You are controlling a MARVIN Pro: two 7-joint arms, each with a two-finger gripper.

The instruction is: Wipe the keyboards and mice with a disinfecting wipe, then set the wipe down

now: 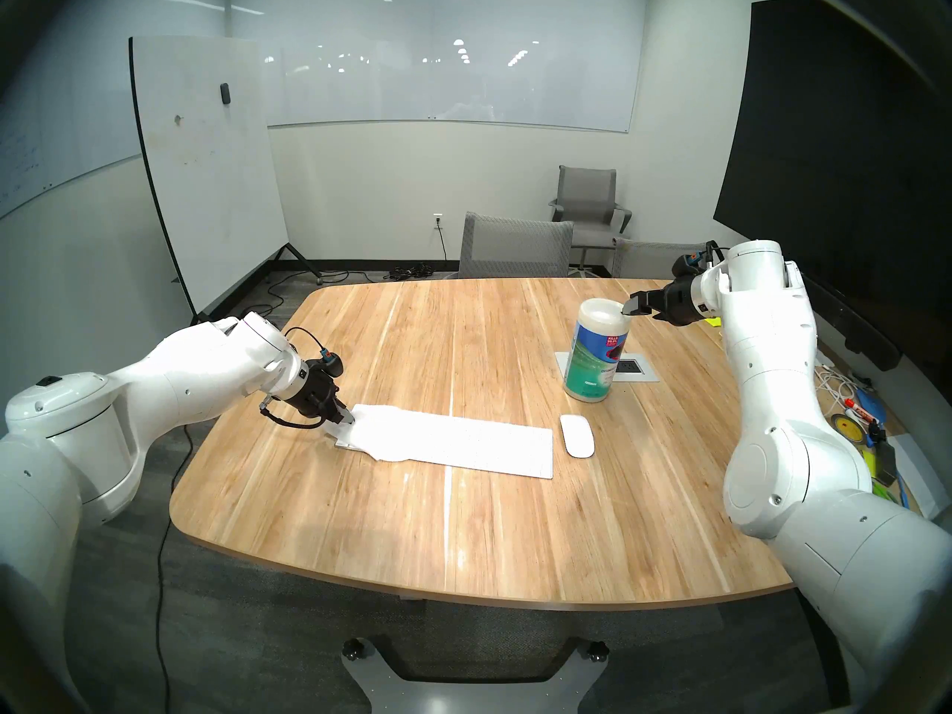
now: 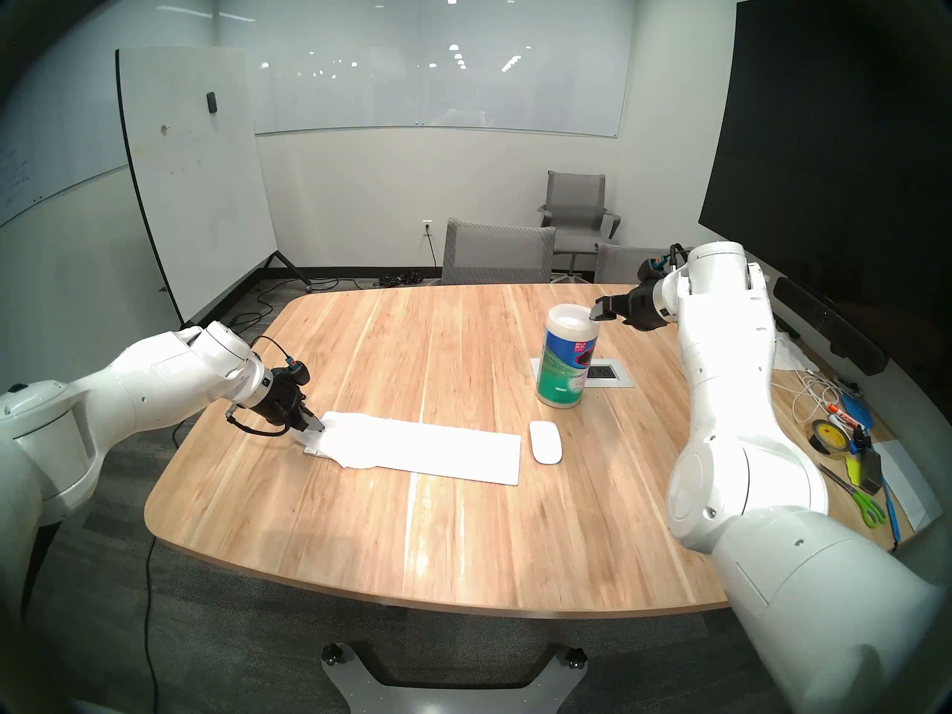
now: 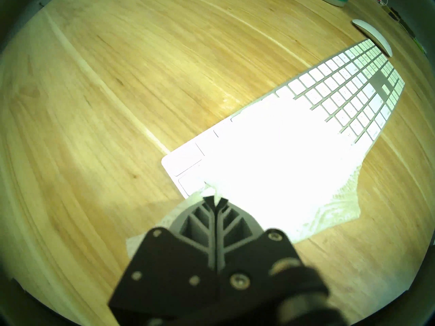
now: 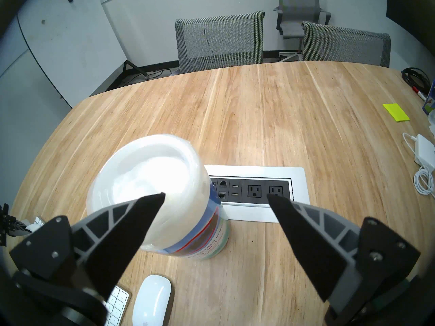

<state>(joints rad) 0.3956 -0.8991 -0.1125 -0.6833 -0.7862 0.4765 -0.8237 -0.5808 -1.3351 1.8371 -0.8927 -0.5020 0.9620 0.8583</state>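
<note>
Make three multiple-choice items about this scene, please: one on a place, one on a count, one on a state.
1. The mouse lies:
A. beside the keyboard's right end
B. on the keyboard
C. behind the canister

2. Power sockets in the table's outlet panel:
A. one
B. two
C. four

3. The left gripper is:
A. open over the mouse
B. shut on nothing
C. shut on the wipe

Answers:
1 A, a bare strip of table separates them.
2 B, the right wrist view shows two.
3 C, its fingers pinch the wipe's edge.

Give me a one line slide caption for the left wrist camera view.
Left gripper shut on the disinfecting wipe, draped over the near end of the white keyboard, mouse beyond.
</note>
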